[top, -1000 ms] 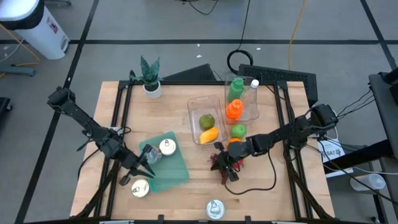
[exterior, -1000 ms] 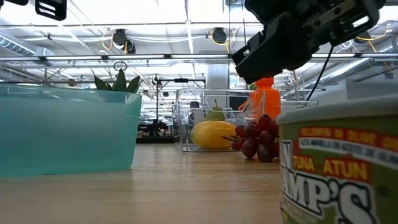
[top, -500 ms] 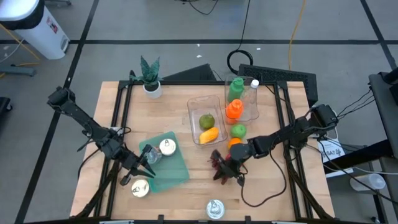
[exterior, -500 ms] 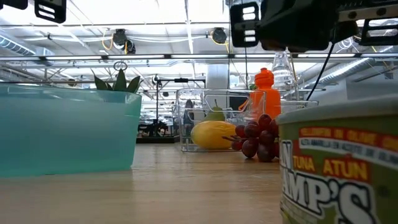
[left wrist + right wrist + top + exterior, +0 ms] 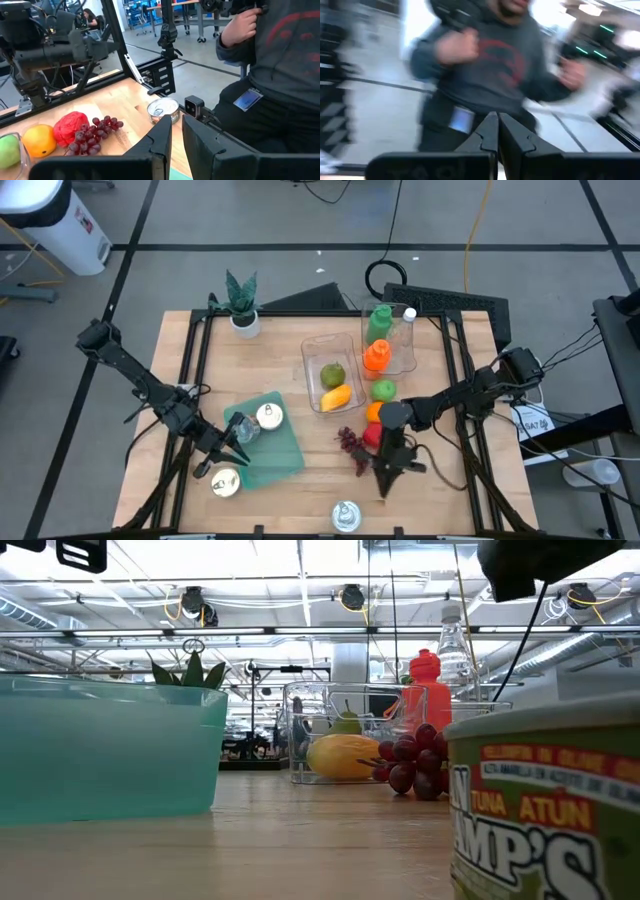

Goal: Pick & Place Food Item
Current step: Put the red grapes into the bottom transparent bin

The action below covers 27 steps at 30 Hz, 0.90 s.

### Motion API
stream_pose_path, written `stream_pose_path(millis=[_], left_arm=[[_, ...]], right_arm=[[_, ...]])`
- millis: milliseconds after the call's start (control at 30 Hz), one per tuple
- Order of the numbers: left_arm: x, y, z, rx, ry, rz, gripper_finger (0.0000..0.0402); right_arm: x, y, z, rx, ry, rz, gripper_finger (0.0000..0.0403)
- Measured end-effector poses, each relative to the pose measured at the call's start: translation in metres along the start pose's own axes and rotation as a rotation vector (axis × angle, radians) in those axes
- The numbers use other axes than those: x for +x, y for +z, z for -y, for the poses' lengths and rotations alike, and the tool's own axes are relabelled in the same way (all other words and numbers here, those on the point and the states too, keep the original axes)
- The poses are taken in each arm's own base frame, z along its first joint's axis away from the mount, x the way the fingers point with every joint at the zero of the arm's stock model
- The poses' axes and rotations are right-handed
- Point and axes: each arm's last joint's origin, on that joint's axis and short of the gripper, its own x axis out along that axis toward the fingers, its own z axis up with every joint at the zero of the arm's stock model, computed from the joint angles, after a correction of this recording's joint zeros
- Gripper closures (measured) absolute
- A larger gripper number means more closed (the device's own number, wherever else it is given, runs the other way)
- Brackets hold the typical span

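A bunch of dark red grapes (image 5: 350,443) lies on the wooden table, also seen in the low view as grapes (image 5: 410,762). Beside it are a red food item (image 5: 371,434) and an orange (image 5: 375,411). My right gripper (image 5: 384,483) hovers just right of the grapes, toward the near edge. It is shut with nothing between its fingers (image 5: 487,131), and it points level toward the table's near edge. My left gripper (image 5: 236,444) waits shut above the teal container (image 5: 283,450), its fingers (image 5: 162,139) aimed toward the can at the near edge.
A clear bin (image 5: 312,356) holds a green fruit and a mango (image 5: 335,396). Behind it stand orange, green and clear bottles. A green apple (image 5: 384,390) lies loose. Cans sit at the near edge (image 5: 345,515) and near left (image 5: 225,482). A person (image 5: 280,55) stands beyond the near edge.
My right gripper, which was bent over the grapes, has risen and swung round with a roll of the wrist. It now points toward the table's near edge, right of the grapes. It stayed shut. The grapes lie uncovered where they were.
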Motion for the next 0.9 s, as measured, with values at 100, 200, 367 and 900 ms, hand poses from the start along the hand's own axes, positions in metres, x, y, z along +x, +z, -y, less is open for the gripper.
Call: stream_pose_path(millis=[100,200,367,900], left_arm=[[0.0000,0.0002,0.0000,0.007,0.000,0.002,0.0350],[0.0000,0.0004,-0.0001,-0.002,0.001,0.004,0.0350],[0.0000,0.0003,0.0000,-0.003,0.000,0.004,0.0350],[0.0000,0.0003,0.0000,-0.006,-0.001,0.003,0.0350]], right_arm=[[0.0028,0.0045,-0.0053,-0.050,0.156,0.080,0.0399],[0.0049,0.0070,-0.0092,-0.090,0.256,0.130,0.0399],[0.0054,0.0088,-0.0099,-0.108,0.280,0.148,0.0399],[0.0054,0.0082,-0.0090,-0.083,0.251,0.131,0.0399]])
